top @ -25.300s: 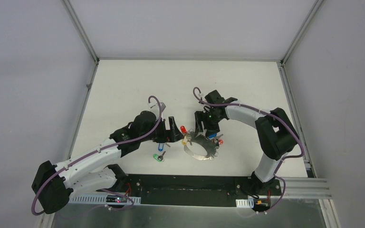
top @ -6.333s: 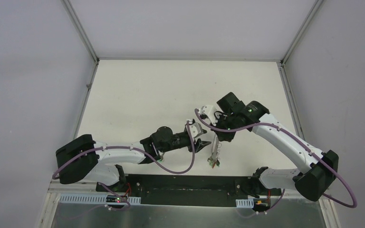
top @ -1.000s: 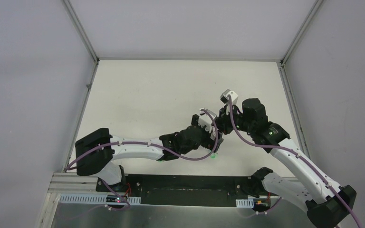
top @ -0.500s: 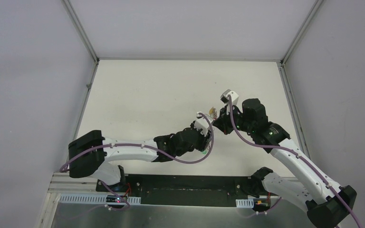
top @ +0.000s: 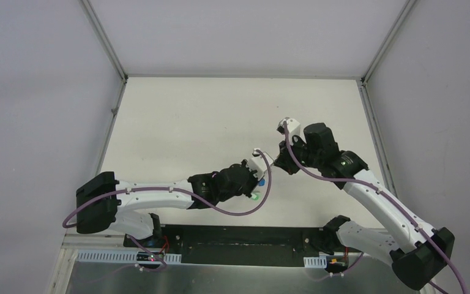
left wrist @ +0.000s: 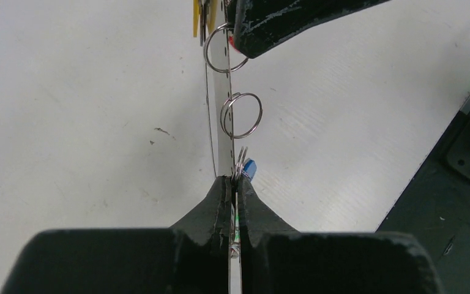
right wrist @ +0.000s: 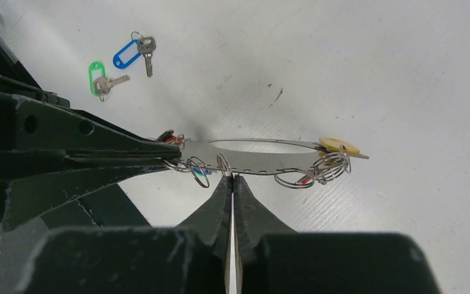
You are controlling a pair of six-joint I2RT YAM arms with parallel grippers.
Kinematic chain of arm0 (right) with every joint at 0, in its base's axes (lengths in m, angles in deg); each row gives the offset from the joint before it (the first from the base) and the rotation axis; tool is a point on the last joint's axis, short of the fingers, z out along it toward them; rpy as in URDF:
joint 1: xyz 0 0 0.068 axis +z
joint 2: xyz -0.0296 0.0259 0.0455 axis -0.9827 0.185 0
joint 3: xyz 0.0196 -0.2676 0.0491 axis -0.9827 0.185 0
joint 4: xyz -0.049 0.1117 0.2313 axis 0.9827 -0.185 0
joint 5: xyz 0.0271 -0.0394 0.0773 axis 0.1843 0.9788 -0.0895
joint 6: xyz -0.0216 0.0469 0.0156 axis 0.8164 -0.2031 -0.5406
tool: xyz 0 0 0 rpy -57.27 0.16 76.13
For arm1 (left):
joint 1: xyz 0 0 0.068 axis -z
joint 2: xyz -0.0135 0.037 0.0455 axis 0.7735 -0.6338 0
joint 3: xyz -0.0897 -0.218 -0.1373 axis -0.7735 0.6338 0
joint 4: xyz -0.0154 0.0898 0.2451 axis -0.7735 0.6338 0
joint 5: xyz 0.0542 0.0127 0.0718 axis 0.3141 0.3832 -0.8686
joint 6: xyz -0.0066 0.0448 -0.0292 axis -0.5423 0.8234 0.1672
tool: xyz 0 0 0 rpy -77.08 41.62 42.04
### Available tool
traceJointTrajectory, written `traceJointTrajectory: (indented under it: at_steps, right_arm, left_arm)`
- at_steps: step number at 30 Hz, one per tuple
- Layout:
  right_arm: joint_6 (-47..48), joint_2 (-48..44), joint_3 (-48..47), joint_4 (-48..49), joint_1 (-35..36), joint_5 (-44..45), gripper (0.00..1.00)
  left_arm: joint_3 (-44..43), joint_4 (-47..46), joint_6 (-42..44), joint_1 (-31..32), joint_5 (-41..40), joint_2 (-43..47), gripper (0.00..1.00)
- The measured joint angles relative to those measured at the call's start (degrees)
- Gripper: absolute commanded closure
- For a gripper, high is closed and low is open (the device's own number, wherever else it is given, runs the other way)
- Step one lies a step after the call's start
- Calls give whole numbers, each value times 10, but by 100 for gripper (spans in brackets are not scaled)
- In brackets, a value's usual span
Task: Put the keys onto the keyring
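While the left gripper (left wrist: 235, 184) pinches the keyring (left wrist: 223, 144) by its edge, jaws pressed together, we see the right gripper (right wrist: 232, 180) clamped on the same band farther along. Beyond, the blue-tagged key (right wrist: 136, 50) and the green-tagged key (right wrist: 103, 78) lie loose on the table (right wrist: 373, 73), well apart from the ring. We judge one grip should hold the ring steady while the other lets go to fetch a key.

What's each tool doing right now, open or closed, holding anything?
Left tool: closed, clamping the keyring.
Right tool: closed, clamping the same keyring.
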State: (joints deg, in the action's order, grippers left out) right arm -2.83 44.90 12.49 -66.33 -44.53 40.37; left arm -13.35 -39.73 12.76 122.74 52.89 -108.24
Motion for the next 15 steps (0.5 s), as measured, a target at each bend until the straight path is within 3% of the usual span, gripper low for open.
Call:
traceJointTrajectory:
  at_steps: [15]
  right_arm:
    - [50, 122, -116, -157, 1, -23, 100]
  left_arm:
    - [-44, 108, 92, 0, 37, 0, 100]
